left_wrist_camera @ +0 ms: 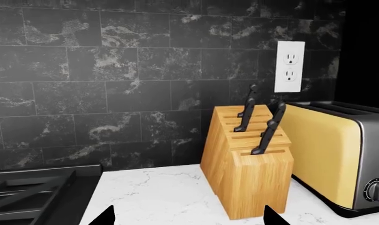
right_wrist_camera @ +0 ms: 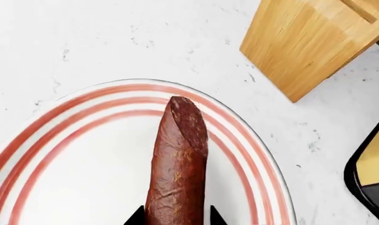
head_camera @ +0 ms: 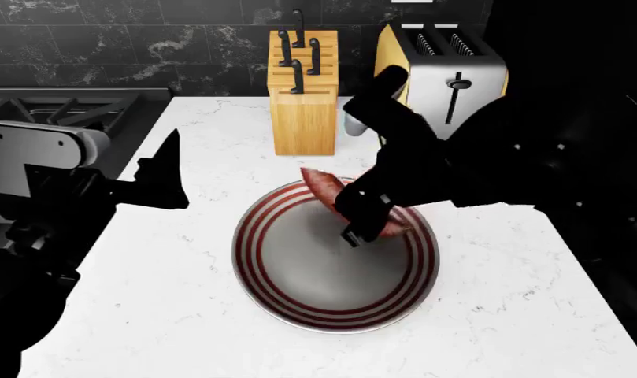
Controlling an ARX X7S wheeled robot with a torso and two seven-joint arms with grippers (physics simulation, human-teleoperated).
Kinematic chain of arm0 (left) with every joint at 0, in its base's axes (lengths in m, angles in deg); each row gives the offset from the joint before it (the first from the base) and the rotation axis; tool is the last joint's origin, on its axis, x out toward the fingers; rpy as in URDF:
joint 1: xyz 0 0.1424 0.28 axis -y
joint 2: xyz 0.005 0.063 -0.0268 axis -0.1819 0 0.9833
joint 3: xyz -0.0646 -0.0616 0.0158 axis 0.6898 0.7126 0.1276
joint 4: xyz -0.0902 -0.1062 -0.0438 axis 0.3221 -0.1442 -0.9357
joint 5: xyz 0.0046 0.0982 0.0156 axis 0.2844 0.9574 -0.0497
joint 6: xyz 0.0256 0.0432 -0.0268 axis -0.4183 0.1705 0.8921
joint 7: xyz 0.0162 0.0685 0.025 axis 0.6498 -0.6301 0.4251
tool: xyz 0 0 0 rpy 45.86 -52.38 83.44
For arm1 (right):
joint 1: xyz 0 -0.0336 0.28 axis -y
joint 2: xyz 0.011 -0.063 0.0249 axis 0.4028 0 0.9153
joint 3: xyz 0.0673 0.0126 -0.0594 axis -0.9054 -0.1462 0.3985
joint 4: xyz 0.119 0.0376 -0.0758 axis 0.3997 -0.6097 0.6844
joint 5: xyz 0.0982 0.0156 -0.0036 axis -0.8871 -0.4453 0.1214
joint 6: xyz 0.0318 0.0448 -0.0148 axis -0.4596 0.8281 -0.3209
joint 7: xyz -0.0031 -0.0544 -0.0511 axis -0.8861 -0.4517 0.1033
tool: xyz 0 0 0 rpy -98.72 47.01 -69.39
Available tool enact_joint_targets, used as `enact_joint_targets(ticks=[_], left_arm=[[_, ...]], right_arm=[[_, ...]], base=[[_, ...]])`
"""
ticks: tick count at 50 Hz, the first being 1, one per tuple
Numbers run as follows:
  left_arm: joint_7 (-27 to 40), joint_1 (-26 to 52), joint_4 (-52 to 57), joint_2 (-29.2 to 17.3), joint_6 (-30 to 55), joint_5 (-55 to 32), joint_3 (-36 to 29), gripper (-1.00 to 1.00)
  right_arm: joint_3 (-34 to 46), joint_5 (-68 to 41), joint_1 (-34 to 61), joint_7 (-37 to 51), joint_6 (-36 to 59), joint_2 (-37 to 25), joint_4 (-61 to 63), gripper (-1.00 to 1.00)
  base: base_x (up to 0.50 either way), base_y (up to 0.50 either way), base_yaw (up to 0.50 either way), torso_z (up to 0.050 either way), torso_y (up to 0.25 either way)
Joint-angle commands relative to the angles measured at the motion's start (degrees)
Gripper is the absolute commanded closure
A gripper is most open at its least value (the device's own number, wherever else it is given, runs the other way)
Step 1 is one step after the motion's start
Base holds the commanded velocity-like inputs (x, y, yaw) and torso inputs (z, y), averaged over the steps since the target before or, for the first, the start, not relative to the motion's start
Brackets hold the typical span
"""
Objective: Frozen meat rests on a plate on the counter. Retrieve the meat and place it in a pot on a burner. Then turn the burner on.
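The frozen meat (right_wrist_camera: 176, 159), a reddish-brown sausage, sits between the two fingertips of my right gripper (right_wrist_camera: 175, 218), which is shut on it over the plate (right_wrist_camera: 64, 154). In the head view the right gripper (head_camera: 362, 214) holds the meat (head_camera: 320, 187) slanted over the far side of the red-ringed grey plate (head_camera: 329, 311), one tip reaching past the rim. My left gripper (head_camera: 176, 169) is open and empty above the white counter (head_camera: 171, 315), left of the plate; its wrist view shows the fingertips wide apart (left_wrist_camera: 189, 220). The pot is out of view.
A wooden knife block (head_camera: 302, 110) and a steel toaster (head_camera: 444, 63) stand at the back by the dark tiled wall. They also show in the left wrist view, the block (left_wrist_camera: 248, 173) beside the toaster (left_wrist_camera: 339, 154). Black stove grates (head_camera: 56, 110) lie at the far left.
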Motion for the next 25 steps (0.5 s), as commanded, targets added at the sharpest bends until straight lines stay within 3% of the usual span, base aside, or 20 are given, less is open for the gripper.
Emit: enact_joint_targets(ticks=[1, 11, 25], left_arm=[[0.76, -0.01, 1.41, -0.41, 0.70, -0.79, 0.28, -1.00], [1.38, 1.83, 0.66, -0.49, 2.02, -0.60, -1.24, -1.00], [4.72, 2.06, 5.29, -1.86, 6.26, -4.96, 1.44, -1.00]], right_arm=[[-5.44, -1.60, -0.84, 4.72, -3.28, -1.69, 2.02, 1.00], [-11.18, -2.78, -4.05, 9.54, -9.24, -3.18, 3.31, 1.00], [-15.46, -4.59, -6.54, 14.50, -12.78, -4.42, 6.62, 1.00]], base=[[0.00, 0.00, 0.00, 0.000, 0.000], [0.00, 0.00, 0.00, 0.000, 0.000], [0.00, 0.00, 0.00, 0.000, 0.000]])
